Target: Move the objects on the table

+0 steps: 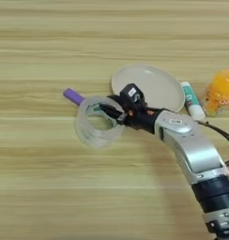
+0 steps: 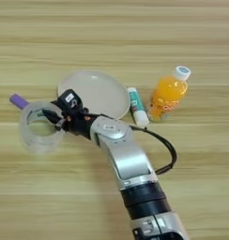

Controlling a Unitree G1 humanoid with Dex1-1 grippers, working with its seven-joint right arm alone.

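Light wooden counter [image 1: 50, 197] with horizontal grain, filling the view and carrying all objects. The silver forearm [image 2: 128, 161] enters from the bottom right and reaches up and left. Round beige plate [image 2: 100, 93], lying flat just behind the wrist. Wide clear tape roll [image 1: 95, 127], standing on its flat side at the left of the group, with its hole facing up. Black two-fingered claw [image 1: 111, 112], set at the roll's right wall: one finger appears to reach inside the hole and the other to sit outside, so the claw seems closed narrowly on the wall, though the transparent plastic makes contact hard to confirm. Small orange juice bottle with white cap [image 2: 167, 96], to the right of the plate, apart from the arm. White-and-green glue stick [image 2: 137, 108], lying between plate and bottle, beside the plate's rim. Small purple block [image 1: 73, 96], touching or just behind the roll's upper left edge.

Risks, as judged: a pinch on one thin, slick wall may let the roll pivot or slip when lifted; dragging it left could push the purple block; the wrist is close to the plate's rim and could nudge it.
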